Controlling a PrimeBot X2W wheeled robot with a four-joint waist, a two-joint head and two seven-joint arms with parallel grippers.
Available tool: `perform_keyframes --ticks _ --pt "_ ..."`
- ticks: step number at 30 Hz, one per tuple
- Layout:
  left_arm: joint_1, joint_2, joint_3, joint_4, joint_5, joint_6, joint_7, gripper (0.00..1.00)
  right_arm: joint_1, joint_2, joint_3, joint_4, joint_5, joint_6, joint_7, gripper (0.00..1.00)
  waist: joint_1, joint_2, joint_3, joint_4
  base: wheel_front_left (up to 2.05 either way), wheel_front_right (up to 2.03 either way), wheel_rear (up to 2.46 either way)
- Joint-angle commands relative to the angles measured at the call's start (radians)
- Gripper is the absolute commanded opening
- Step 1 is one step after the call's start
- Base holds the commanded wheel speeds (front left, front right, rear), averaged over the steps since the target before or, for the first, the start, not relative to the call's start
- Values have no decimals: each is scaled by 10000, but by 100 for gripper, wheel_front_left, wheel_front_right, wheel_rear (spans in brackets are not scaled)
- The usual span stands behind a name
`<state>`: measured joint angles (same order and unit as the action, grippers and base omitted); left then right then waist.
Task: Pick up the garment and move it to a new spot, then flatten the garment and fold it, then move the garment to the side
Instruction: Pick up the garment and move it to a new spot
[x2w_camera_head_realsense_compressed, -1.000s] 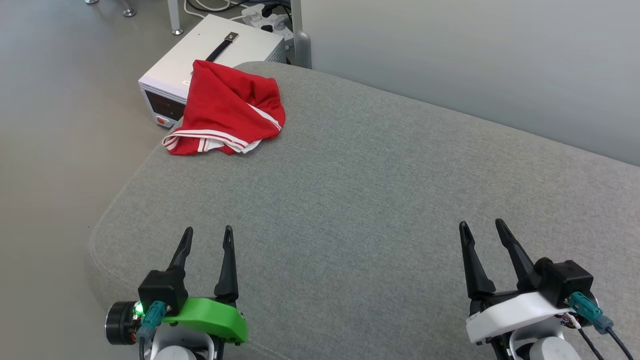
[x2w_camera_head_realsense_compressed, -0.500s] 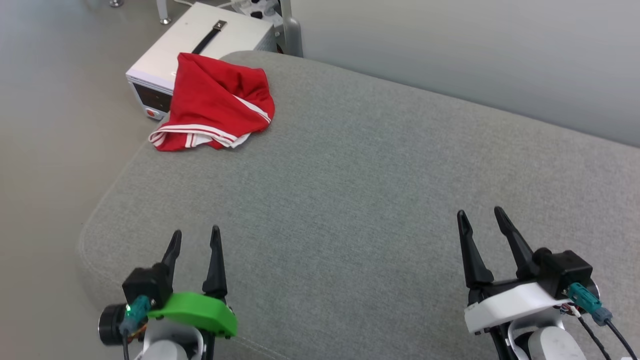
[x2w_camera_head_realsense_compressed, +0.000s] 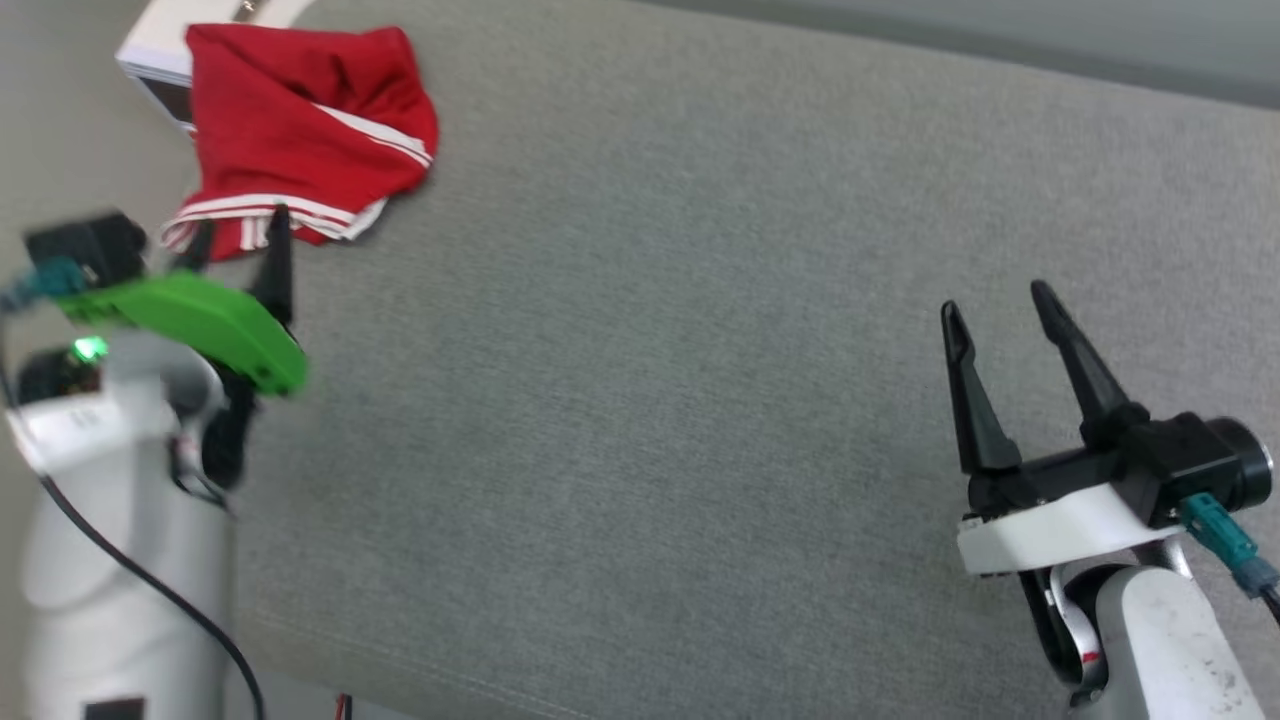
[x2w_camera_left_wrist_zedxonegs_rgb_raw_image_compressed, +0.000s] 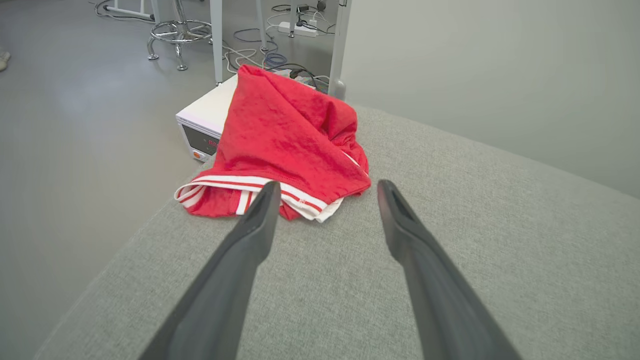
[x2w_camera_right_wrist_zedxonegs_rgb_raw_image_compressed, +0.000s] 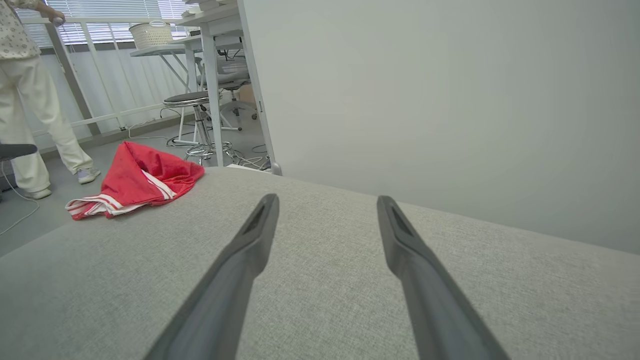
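Observation:
The garment is a crumpled red heap with white-striped trim at the far left corner of the grey cushioned surface, partly hanging over the edge. My left gripper, with its green housing, is open just short of the garment's striped near edge. In the left wrist view the garment lies right beyond the open left gripper, with nothing between the fingers. My right gripper is open and empty over the surface's right side. The right wrist view shows the right gripper open and the garment far off to the left.
A white box-shaped device stands on the floor just behind the garment. Cables, table legs and a stool lie beyond it. A person in pale clothes stands on the floor at the far left. A grey wall backs the surface.
The head camera has tilted, shifting the whole picture. My left arm has reached forward, so its fingertips are now near the garment's edge. Both grippers stay open.

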<state>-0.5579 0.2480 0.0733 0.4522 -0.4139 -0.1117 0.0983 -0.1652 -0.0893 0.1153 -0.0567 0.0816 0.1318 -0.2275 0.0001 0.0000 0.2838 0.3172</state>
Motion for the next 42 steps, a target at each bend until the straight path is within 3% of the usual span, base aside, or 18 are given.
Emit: perform_keyframes --ticks 1,7,13,18,25,27,34,42 --pt "-463 242 44 141 -212 -59 464 100 -183 -56 16 -207 -84 -11 82 100 -1 0 1228 -929 0 0 0" --pt "-2353 1363 88 929 -1137 -134 3387 100 -505 -168 28 -893 -94 -11 317 100 -1 0 2294 -1433 0 0 0" --pt "-3599 2090 351 1764 -1841 -102 5456 100 -759 -211 128 -1123 -154 -11 327 100 -1 0 3087 -1825 0 0 0" --pt "-4214 2408 497 2691 -2087 60 6136 100 -929 -279 145 -1079 -244 -11 249 100 -1 0 3542 -2031 0 0 0" --pt "-4570 2477 648 4022 -2331 157 6217 100 -1045 -307 128 -1129 -257 -11 190 100 -1 0 3834 -2195 0 0 0" --pt "-4592 2421 617 4347 -2482 77 6436 0 -1024 -321 79 -1156 -282 -11 202 100 -1 0 3830 -2193 0 0 0" --pt "-4603 2486 436 4738 -2570 -113 5721 0 -957 -350 15 -1077 -330 -11 238 100 -1 0 3452 -2064 0 0 0" --pt "-4644 2459 32 4676 -2613 -182 4269 0 -708 -243 26 -497 -235 -11 110 100 -1 0 2153 -1906 0 0 0"
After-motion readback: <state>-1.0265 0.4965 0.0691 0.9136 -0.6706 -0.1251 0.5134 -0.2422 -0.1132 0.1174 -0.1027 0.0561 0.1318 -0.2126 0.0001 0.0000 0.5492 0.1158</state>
